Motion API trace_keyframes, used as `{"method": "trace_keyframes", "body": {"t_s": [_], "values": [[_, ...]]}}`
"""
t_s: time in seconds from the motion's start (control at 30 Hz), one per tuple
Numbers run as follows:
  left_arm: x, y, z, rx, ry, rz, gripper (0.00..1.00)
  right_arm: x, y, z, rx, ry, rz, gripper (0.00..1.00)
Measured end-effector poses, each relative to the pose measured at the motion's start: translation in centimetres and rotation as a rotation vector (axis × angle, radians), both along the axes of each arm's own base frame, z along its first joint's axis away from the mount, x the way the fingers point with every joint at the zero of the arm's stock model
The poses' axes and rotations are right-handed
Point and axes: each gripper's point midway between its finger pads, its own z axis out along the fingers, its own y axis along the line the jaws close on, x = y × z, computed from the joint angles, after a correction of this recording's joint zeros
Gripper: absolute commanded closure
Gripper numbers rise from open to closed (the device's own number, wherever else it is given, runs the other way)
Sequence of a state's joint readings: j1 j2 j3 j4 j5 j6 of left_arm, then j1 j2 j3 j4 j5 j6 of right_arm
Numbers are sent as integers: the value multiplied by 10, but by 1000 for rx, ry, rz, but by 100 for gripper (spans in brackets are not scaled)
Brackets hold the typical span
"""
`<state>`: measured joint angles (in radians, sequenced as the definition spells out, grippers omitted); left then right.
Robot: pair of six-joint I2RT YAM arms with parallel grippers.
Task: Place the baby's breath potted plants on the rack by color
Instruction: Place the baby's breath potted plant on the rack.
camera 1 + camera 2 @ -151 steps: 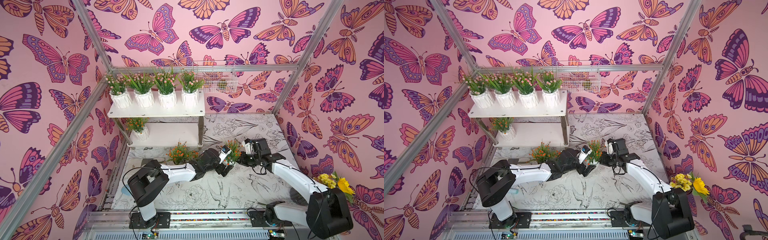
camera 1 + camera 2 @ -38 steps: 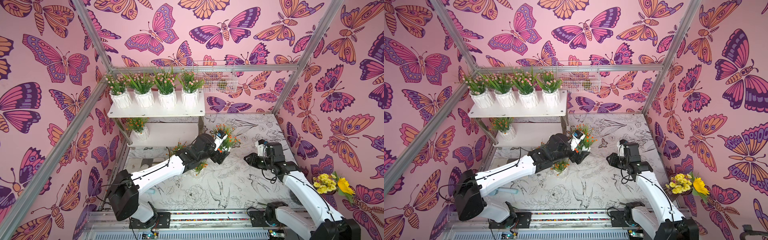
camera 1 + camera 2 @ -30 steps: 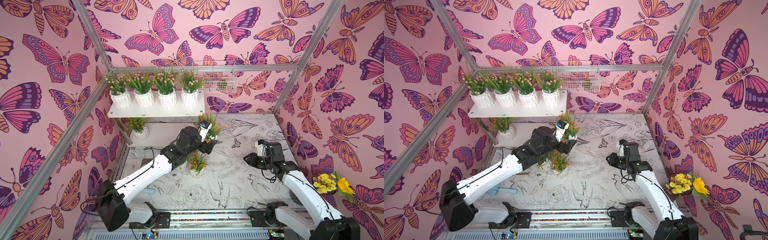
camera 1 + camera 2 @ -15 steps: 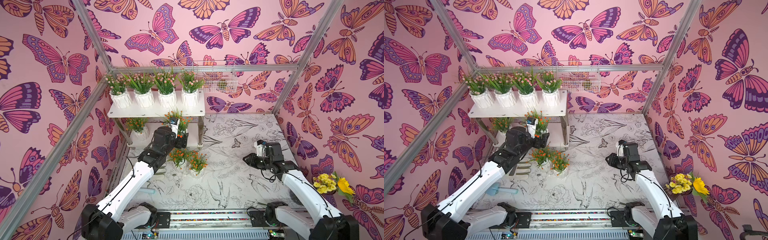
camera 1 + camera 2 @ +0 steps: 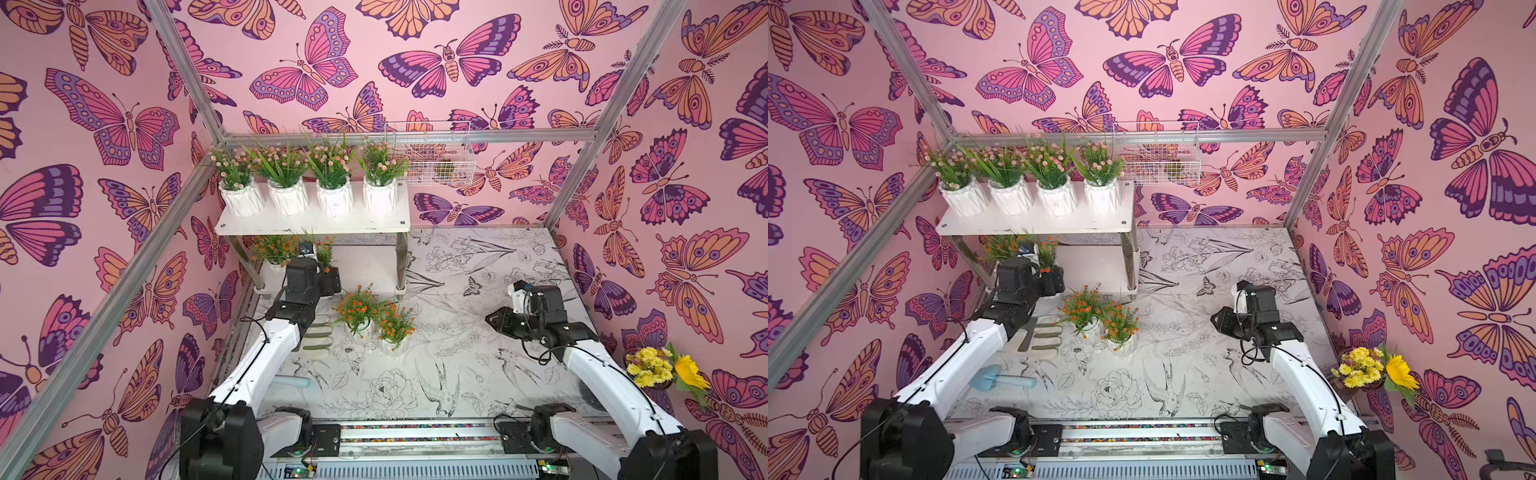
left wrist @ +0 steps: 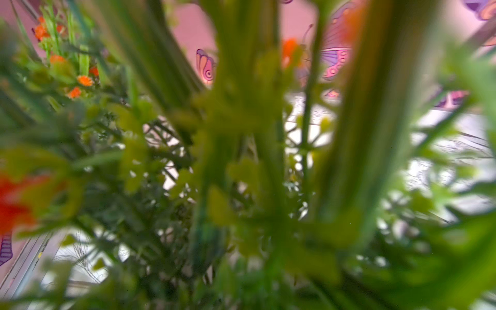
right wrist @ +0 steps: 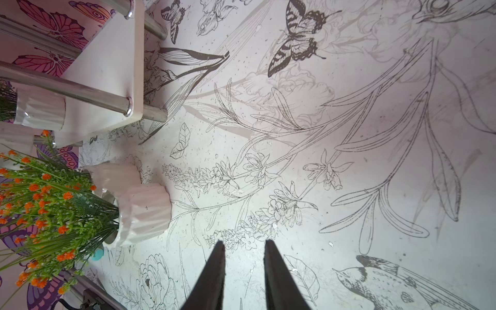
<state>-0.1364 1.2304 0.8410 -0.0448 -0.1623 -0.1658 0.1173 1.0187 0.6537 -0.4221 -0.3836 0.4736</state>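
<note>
— Where is the left arm?
— Over at the rack [image 5: 401, 259]. The left gripper [image 5: 329, 277] is at the front of the lower shelf [image 5: 370, 266], fingers pinching the pot of an orange plant [image 5: 325, 248]. The pot is hidden behind the black fingers, so I can't tell whether it is set down on the board. The wrist camera there shows mostly blurred stems and orange blooms.
— Anything else on that level?
— A second orange plant [image 5: 271, 249], at the left end, just beside the gripped one, upright in its white pot.
— And up top?
— The top shelf [image 5: 307, 226] is full: four pink plants [image 5: 309, 166] in a row, upright in white ribbed pots.
— What's on the table [image 5: 478, 386]?
— Two loose orange plants [image 5: 360, 307], upright and close together, just in front of the rack. I can't tell if their pots touch.
— The right arm?
— The right gripper [image 7: 243, 245] hangs over the table, well apart from those two. Its fingers are a little spread, with nothing between them.
— Other bits?
— A wire basket [image 5: 432, 156] on the back wall beside the rack, a yellow flower bunch [image 5: 660, 368] by the right wall, and a blue scoop [image 5: 1000, 380] on the table near the left arm.
</note>
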Motion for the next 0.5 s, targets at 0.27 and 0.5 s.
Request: {"method": "trace_keyframes", "body": {"t_s": [0.27,0.5], "values": [[27,25,-21,8,-17,82,39,-2,0,-3,0,7,1,73],[44,30,-33,11,-39,102,36,-2,0,-5,0,8,3,73]]}}
